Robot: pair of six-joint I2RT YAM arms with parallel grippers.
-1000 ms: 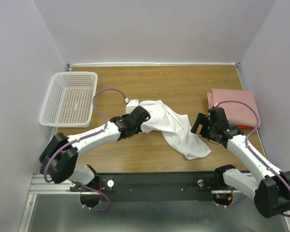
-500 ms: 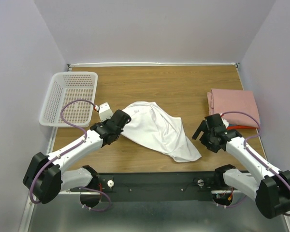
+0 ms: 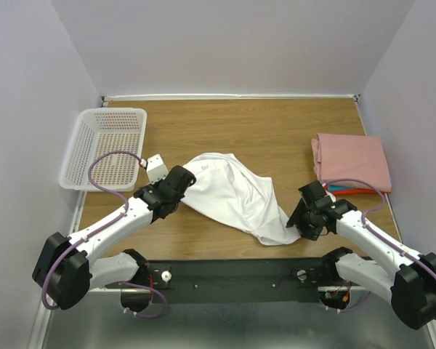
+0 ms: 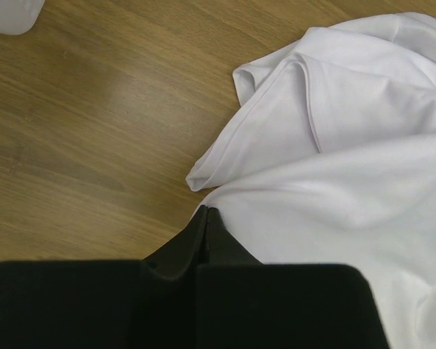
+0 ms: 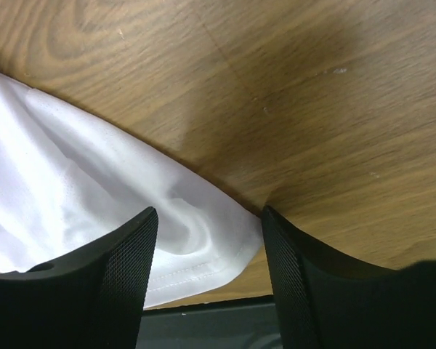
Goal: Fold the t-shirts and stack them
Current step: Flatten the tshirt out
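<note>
Left end effector (image 4: 206,212) pinches white shirt (image 4: 334,145) edge, contact obscured; right end effector (image 5: 208,214) wide over hem.

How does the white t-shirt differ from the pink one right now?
The white t-shirt lies crumpled mid-table; the pink t-shirt is folded flat at the right edge. The left gripper is shut on the white one's edge and the right gripper is open around its hem; no gripper touches the pink one. Both are plain cloth.

No readable text, label, brand, number or sign anywhere in these views.
</note>
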